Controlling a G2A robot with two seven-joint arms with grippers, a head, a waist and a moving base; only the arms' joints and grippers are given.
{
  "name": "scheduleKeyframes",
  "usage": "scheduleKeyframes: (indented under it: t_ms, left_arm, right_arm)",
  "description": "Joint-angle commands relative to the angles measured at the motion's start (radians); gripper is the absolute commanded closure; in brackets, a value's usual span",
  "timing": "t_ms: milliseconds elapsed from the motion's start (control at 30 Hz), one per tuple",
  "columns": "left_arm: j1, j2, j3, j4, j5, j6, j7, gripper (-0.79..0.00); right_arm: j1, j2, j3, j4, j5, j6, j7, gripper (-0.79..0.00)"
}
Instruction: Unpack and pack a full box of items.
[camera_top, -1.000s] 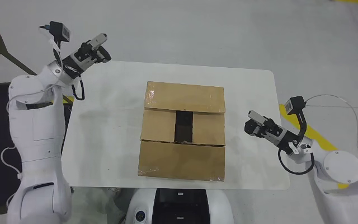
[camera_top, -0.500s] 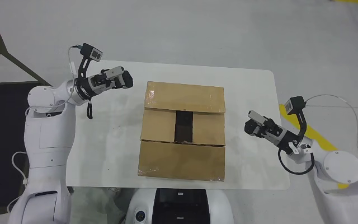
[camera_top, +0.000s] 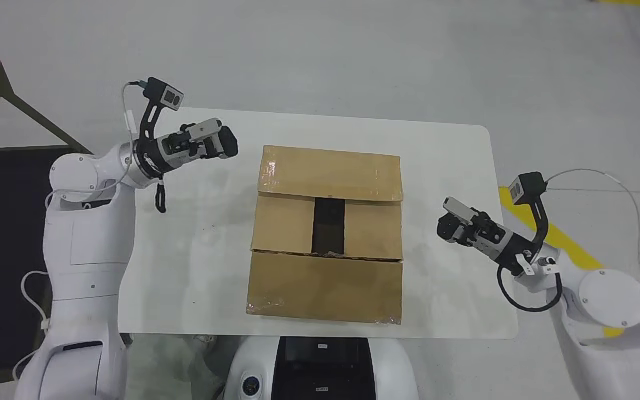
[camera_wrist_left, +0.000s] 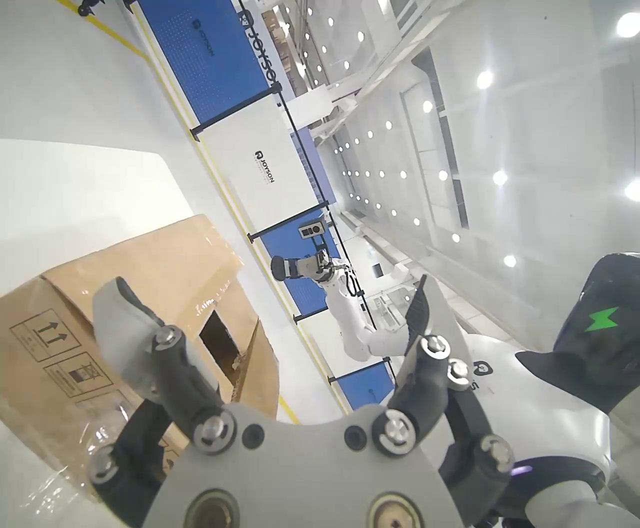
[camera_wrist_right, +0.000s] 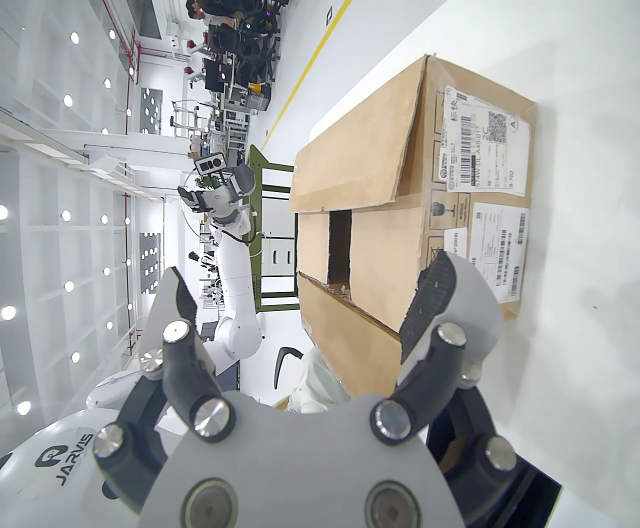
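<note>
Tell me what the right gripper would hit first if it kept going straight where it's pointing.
Most likely the cardboard box: the open right gripper faces its labelled side wall across the table. Height is hard to judge.

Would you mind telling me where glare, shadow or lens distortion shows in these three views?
Top view: even light; the cardboard box casts scarcely any shadow, and the gap in its top is dark. Left wrist view: ceiling lamps flare, clear tape on the box glints, and the wide lens bows straight lines. Right wrist view: a faint grey shadow lies on the table beside the box.
</note>
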Motion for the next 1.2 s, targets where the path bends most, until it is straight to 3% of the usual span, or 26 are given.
scheduleKeyframes:
  t_ms: [0,700,1167]
  left_arm:
    - [0.010,-0.001,0.004,-0.008,-0.005,0.009,0.019,-0.785]
    - [0.178,0.015,0.102,-0.198,-0.159,0.181,-0.176,-0.785]
    - [0.184,0.033,0.176,-0.085,-0.107,0.241,-0.208,-0.785]
  right_arm:
    - [0.000,0.000,0.000,0.000,0.000,0.000,0.000,-0.785]
    - [0.000,0.000,0.000,0.000,0.000,0.000,0.000,-0.785]
    - [0.000,0.000,0.000,0.000,0.000,0.000,0.000,-0.785]
